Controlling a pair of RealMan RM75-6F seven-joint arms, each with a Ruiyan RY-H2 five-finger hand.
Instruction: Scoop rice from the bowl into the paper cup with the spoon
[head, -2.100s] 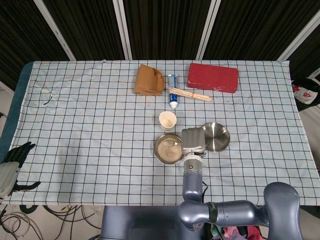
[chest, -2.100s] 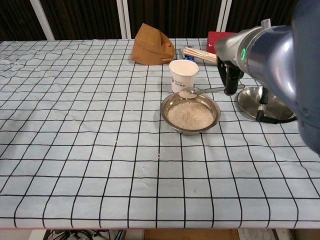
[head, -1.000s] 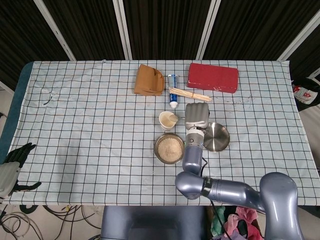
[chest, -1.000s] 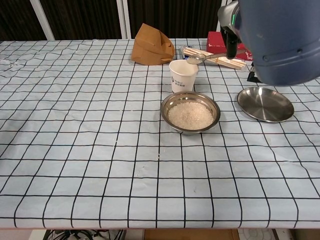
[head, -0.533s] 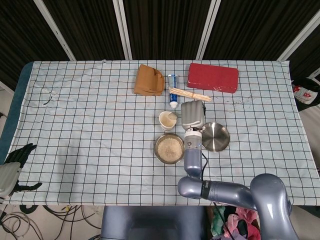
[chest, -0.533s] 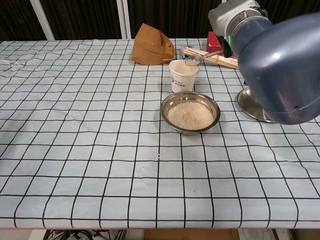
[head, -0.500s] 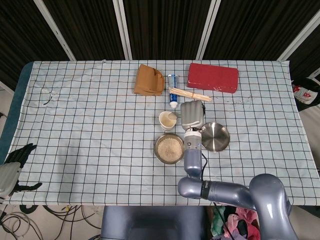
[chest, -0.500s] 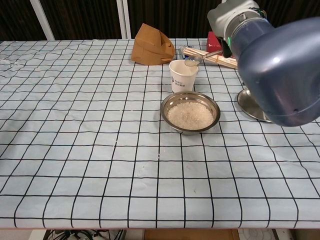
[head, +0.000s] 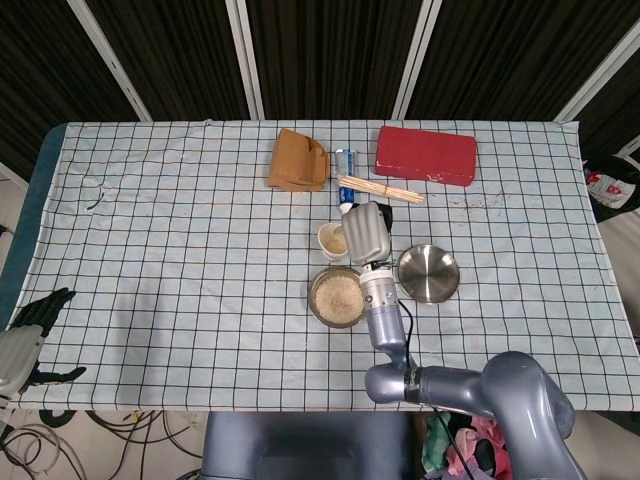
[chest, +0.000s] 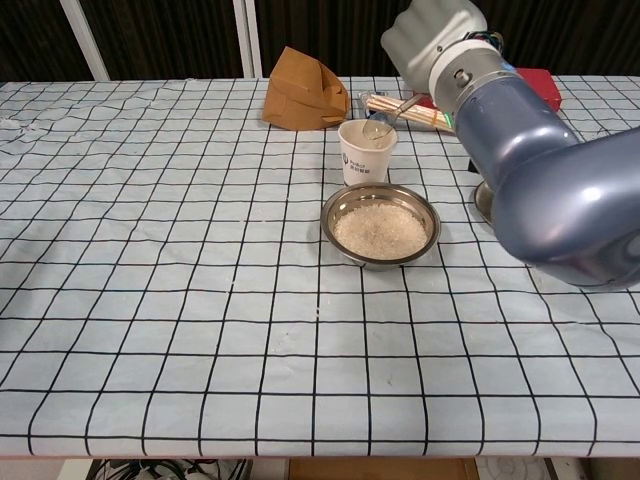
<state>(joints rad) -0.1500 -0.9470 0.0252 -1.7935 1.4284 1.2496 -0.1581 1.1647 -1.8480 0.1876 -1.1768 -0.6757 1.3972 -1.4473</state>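
A steel bowl (chest: 380, 226) (head: 336, 297) of white rice stands mid-table. Just behind it is the white paper cup (chest: 365, 152) (head: 330, 239). My right hand (chest: 432, 35) (head: 366, 232) hovers beside and above the cup, gripping a metal spoon (chest: 388, 117). The spoon slants down with its tip at the cup's rim. Far off at the table's left front corner, my left hand (head: 20, 345) rests with its fingers spread, holding nothing.
An empty steel plate (head: 429, 274) lies right of the bowl. At the back are a brown paper bag (chest: 303, 90), a tube (head: 345, 163), a bundle of wooden sticks (head: 380, 189) and a red box (head: 425, 155).
My right hand lifted the loaded spoon out of the bowl, carried it back over the cup, then shifted left and tipped the spoon down to the cup's rim.
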